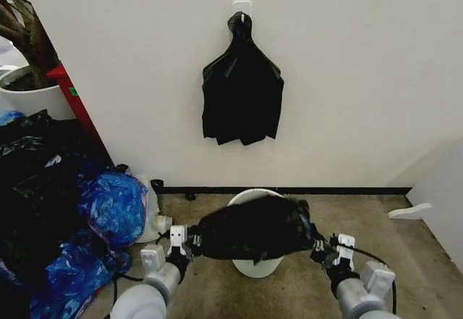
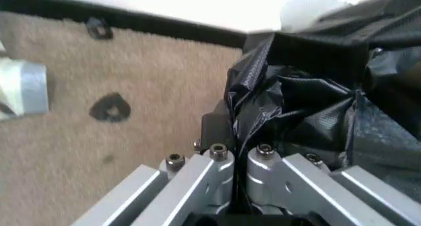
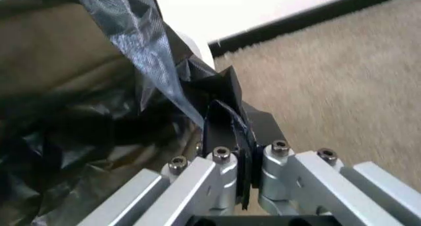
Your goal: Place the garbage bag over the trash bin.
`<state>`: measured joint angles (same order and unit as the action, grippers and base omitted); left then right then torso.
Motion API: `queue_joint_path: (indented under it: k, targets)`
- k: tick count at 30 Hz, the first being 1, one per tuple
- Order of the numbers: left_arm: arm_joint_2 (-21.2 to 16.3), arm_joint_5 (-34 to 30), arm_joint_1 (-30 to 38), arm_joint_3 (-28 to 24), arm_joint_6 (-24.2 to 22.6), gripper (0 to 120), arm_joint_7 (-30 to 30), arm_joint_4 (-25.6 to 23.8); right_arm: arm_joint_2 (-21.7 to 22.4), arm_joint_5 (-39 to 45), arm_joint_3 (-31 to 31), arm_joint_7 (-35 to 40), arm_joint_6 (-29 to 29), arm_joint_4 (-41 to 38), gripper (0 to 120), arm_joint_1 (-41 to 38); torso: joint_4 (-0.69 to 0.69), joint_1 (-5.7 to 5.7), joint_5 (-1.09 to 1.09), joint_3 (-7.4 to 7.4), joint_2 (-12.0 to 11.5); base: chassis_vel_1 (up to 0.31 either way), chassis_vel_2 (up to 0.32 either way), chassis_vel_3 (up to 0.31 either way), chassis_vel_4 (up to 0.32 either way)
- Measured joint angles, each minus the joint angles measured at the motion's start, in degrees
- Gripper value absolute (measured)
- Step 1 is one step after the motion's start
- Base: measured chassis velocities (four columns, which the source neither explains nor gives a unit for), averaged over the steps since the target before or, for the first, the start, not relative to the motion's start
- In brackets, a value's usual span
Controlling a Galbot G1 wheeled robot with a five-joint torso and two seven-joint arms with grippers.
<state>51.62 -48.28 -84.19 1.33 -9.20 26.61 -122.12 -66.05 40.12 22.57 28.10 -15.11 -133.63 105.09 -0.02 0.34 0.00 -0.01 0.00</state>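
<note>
A: Start at the grippers. What are they doing?

B: The left gripper (image 1: 192,241) is clamped on the left edge of the bag (image 1: 253,228); the left wrist view has its fingers (image 2: 217,132) pressed together with black film pinched between them. The right gripper (image 1: 318,249) does the same on the other side, its fingers (image 3: 220,122) closed on a fold of plastic.

A: And the bag itself?

B: Stretched between the two, crinkled and billowy, held across the front and top of the bin (image 1: 255,261). The bin stands on the carpet (image 1: 405,261) near the wall (image 1: 347,80). Part of its far rim shows above the bag and its lower body below it.

A: So is the bag on yet?

B: I'd say not. It looks held at the mouth, draped in front more than seated around the rim. The step in hand seems to be lining the opening up with the rim.

A: What does the next move need?

B: Probably keeping both edges spread wider than the rim and lowering them evenly, so the film passes outside on both sides instead of bunching on top. Whether the bag's mouth is truly open underneath, I cannot tell.

A: Anything else around?

B: A black bunch (image 1: 242,87) hangs on a wall hook, and blue bags (image 1: 112,207) are piled to the left, apart from the bin.
</note>
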Motion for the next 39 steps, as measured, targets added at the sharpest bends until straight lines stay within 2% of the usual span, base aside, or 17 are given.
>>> queue_joint_path:
  k: [4, 8, 14, 15, 19, 29, 39]
  targets:
    - [1.0, 3.4, 0.2, -1.6, 1.7, 0, -1.3, 3.3, -1.1, -2.3, -0.9, -0.8, 1.4, 2.8, 0, 0.3, 0.00, 0.00, 0.00, 0.00, 0.0, 0.000, 0.000, 0.000, 0.000]
    - [4.1, 7.2, 2.4, -2.9, 4.3, 0, -2.8, 8.7, -2.8, -4.7, -2.1, -3.1, 4.1, 8.5, 0, -1.5, 0.00, 0.00, 0.00, 0.01, 0.0, 0.000, 0.000, 0.000, 0.000]
    - [5.9, 9.7, 4.0, -4.4, 7.0, 0, -3.6, 12.7, -3.5, -6.7, -2.1, -5.3, 7.0, 13.1, 0, -3.6, 0.00, 0.00, 0.01, 0.01, 0.0, 0.000, 0.000, 0.000, 0.000]
    - [6.7, 11.3, 4.6, -5.1, 8.5, 0, -4.5, 14.6, -3.7, -7.5, -2.1, -6.3, 8.7, 14.7, 0, -4.4, 0.00, 0.01, 0.00, 0.01, 0.0, 0.000, 0.000, 0.000, 0.000]
    - [7.5, 13.9, 5.2, -5.9, 10.4, 0, -5.9, 17.0, -3.9, -8.8, -1.8, -8.1, 12.3, 16.4, 0, -6.3, 0.00, 0.01, 0.00, 0.01, 0.0, 0.000, 0.000, 0.000, 0.000]
    - [8.6, 14.6, 7.0, -5.3, 11.8, 0, -8.7, 18.9, -3.6, -8.8, -1.2, -12.6, 14.2, 21.6, 0, -13.6, 0.00, 0.01, 0.01, 0.01, 0.0, 0.000, 0.000, 0.000, 0.000]
    - [9.7, 13.9, 8.1, -2.6, 12.4, 0, -10.2, 20.5, -3.4, -8.7, -0.5, -17.2, 14.4, 24.9, 0, -16.1, 0.00, 0.01, 0.00, 0.01, 0.0, 0.000, 0.000, 0.000, 0.000]
